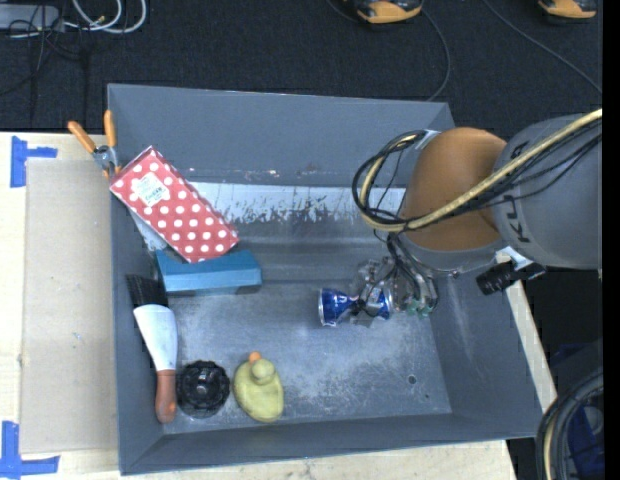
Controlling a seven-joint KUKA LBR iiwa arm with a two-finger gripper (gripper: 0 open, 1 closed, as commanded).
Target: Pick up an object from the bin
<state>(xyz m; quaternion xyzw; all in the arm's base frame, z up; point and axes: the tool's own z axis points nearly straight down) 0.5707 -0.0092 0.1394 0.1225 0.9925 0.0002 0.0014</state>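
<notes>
**Bin contents, one view from above**

1. Bin (pixel 280 133): grey metal, sloped walls, scuffed floor. Holds several loose things, spread out rather than heaped.

2. Arm: enters from the right, with an orange cover (pixel 452 190) at the wrist and looped black and yellow cables (pixel 382 173) beside it. The pincer (pixel 380 302) is low over the bin floor, right of centre. Whether it is spread or pressed together cannot be told, because the metal parts at its tip overlap the thing below.

3. Small blue and white crumpled thing (pixel 338 307): lies on the floor near the middle of the bin, just left of the pincer. Its right end meets the pincer's tip. Whether it is pinched cannot be told. It is the thing nearest the pincer, and the other things lie well apart from it.

4. Red box with white dots (pixel 173 204): long and flat, tilted, leaning in the far left corner with its lower end over the blue block.

5. Blue block (pixel 212 271): flat and rectangular, on the floor at the left, partly under the dotted box.

6. Brush (pixel 157 340): black bristles, white body, brown handle. Lies along the left wall with the handle toward the near edge.

7. Black round thing (pixel 203 387): ribbed, at the near left, touching the brush handle.

8. Yellow-green rubber duck (pixel 258 388): orange beak, just right of the black round thing.
</notes>
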